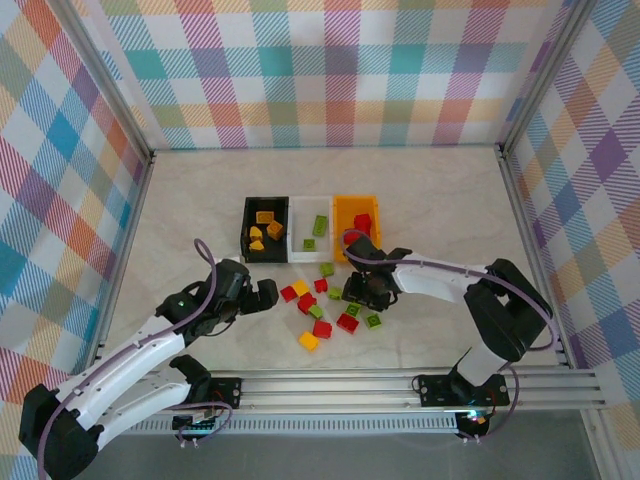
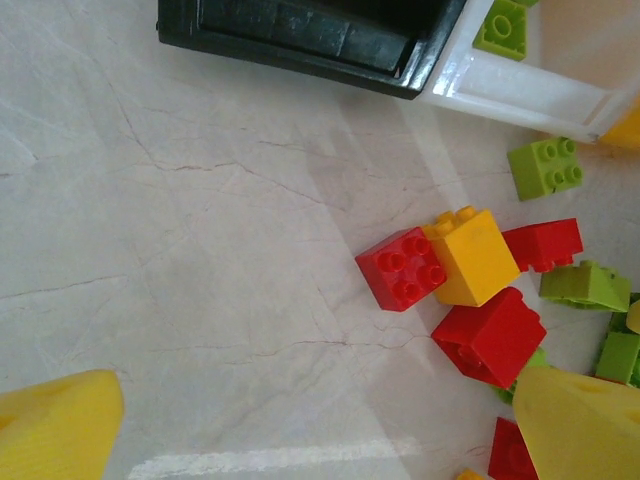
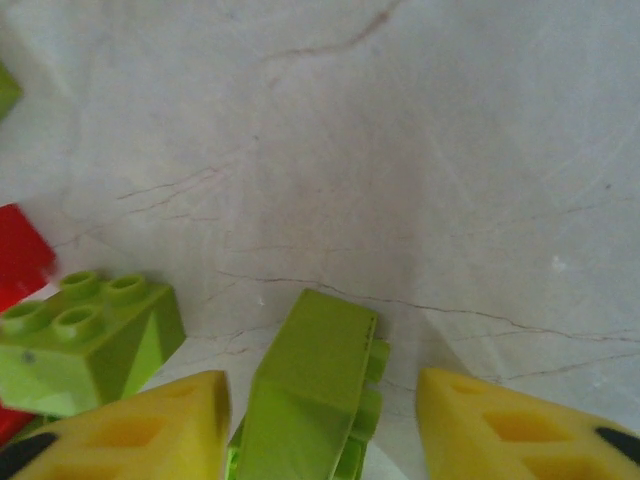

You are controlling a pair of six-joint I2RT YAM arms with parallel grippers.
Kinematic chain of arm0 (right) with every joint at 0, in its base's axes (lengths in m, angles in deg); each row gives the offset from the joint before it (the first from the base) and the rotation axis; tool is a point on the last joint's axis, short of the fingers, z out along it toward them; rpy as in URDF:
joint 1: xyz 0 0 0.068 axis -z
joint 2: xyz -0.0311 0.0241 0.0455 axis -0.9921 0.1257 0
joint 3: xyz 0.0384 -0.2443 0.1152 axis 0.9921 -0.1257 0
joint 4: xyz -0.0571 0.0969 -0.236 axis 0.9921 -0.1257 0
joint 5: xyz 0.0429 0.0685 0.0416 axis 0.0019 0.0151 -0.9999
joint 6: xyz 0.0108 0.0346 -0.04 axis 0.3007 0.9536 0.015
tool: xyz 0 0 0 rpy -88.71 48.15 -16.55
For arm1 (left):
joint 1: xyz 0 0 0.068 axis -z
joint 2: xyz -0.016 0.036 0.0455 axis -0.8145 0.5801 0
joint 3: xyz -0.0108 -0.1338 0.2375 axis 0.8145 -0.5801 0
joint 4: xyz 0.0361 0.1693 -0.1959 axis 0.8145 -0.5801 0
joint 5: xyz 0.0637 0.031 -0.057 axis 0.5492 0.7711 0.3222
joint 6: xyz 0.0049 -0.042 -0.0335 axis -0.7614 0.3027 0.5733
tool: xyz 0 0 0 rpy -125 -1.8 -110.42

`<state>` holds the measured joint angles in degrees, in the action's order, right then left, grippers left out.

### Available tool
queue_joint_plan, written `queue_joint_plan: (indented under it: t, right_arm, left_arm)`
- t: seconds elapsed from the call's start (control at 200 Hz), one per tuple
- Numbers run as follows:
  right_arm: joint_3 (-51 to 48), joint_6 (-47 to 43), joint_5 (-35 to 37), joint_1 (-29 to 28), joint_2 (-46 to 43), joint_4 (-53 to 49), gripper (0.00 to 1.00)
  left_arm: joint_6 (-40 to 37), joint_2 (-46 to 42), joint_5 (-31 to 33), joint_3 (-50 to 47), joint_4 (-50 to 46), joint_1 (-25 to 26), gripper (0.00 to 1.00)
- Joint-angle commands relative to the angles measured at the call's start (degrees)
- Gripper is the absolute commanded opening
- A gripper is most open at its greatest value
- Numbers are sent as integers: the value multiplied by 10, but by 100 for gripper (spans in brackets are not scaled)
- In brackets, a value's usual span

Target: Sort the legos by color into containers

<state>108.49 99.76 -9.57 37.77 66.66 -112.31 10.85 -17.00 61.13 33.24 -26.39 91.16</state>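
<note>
My right claw (image 3: 320, 385) straddles a green brick (image 3: 310, 370), jaws apart, seemingly not pinching yet. Next: clamp, lift, carry to the white bin (image 1: 302, 212). Left claw (image 2: 318, 380) open.

Bright, even light falls from overhead on the pale table (image 1: 430, 200), leaving only faint, soft-edged shadows beside the legos (image 1: 322, 328). From the left wrist, a white streak of glare crosses the table's surface low in view, and the left fingers (image 2: 55, 425) blur. The right wrist view is hazy and washed out, with the right fingers (image 3: 510, 430) and the lime green lego (image 3: 310, 390) between them out of focus.
</note>
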Motion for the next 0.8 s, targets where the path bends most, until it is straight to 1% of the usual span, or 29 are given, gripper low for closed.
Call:
queue_joint_plan:
  t: [0.0, 0.13, 0.24, 0.405, 0.51, 0.635, 0.795]
  right_arm:
    - [1, 27, -9, -4, 13, -8, 44]
    - [-5, 23, 2, -4, 3, -2, 34]
    - [5, -9, 33, -4, -17, -17, 29]
    - [36, -91, 69, -4, -72, -34, 27]
    - [70, -161, 58, -3, -87, -29, 27]
    - [155, -237, 26, -3, -44, -22, 28]
    - [280, -281, 31, 4, 68, -27, 29]
  left_arm:
    - [-3, -13, -5, -8, 8, 2, 100]
    - [-3, -21, -8, -6, 5, 1, 100]
    - [-3, -21, -11, 1, 3, 2, 100]
    - [-6, -16, -5, 9, -6, 1, 100]
    - [-3, -14, -6, 7, -5, 2, 100]
    - [-2, -10, -15, 6, -1, 1, 100]
    - [-2, -3, -26, 10, -7, 2, 100]
